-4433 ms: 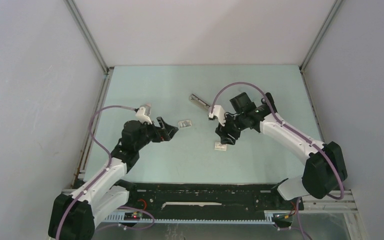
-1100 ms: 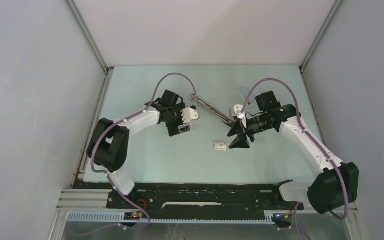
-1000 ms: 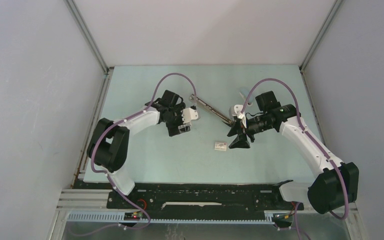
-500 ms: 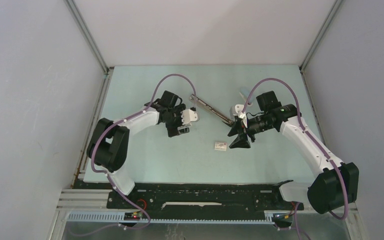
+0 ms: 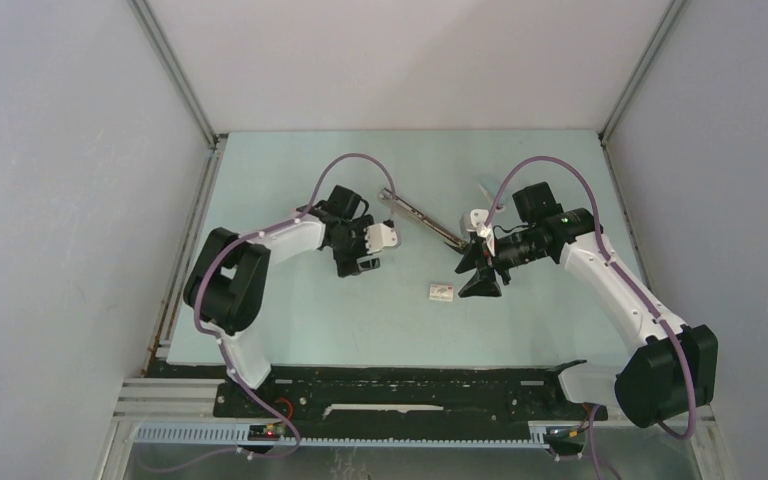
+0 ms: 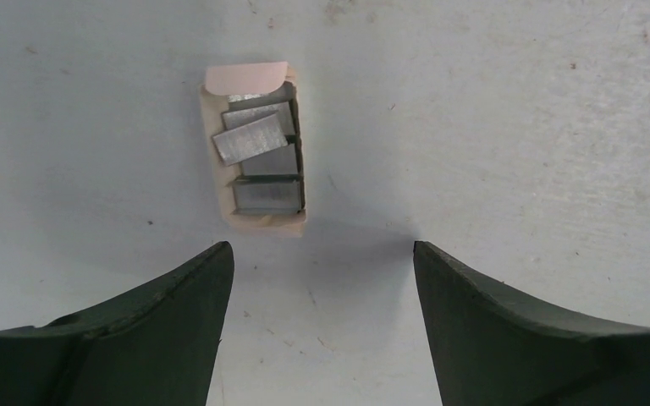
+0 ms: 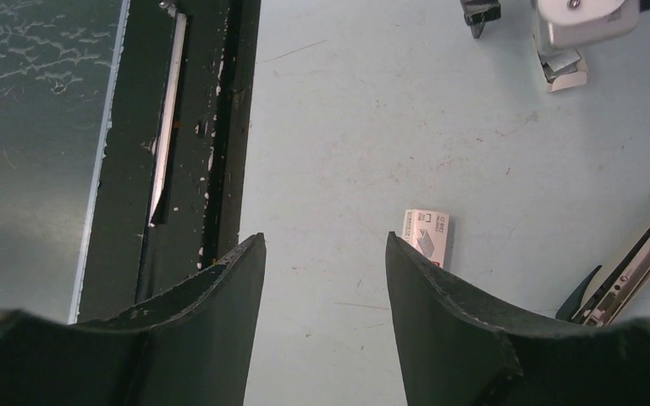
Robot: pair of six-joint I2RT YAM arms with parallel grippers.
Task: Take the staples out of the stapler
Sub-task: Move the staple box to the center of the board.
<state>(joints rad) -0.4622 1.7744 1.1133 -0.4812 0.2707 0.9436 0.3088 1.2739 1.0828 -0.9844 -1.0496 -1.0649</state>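
Enclosure: a pale mint-green surface (image 5: 410, 330) lies under the left tool (image 5: 360, 264) and the right tool (image 5: 480, 282). Beyond both tools stands a plain white back wall (image 5: 410, 60). Outboard of each tool, a grey-white left wall (image 5: 60, 200) and right wall (image 5: 740, 150) close the sides. Aluminium profiles (image 5: 175, 75) run up the rear corners. Behind the tools, a black rail (image 5: 410, 385) borders the near edge, with a scratched dark panel (image 7: 34, 127) past it. The surface shows fine specks and scuffs. Lighting is even, with soft shadows.

In the top view, find the stapler (image 5: 415, 212) at upper centre of the table (image 5: 290, 320), with a box (image 5: 442, 292) lying below it. In the left wrist view, the staples (image 6: 262, 139) lie in a tray (image 6: 213, 169) at upper left of centre.
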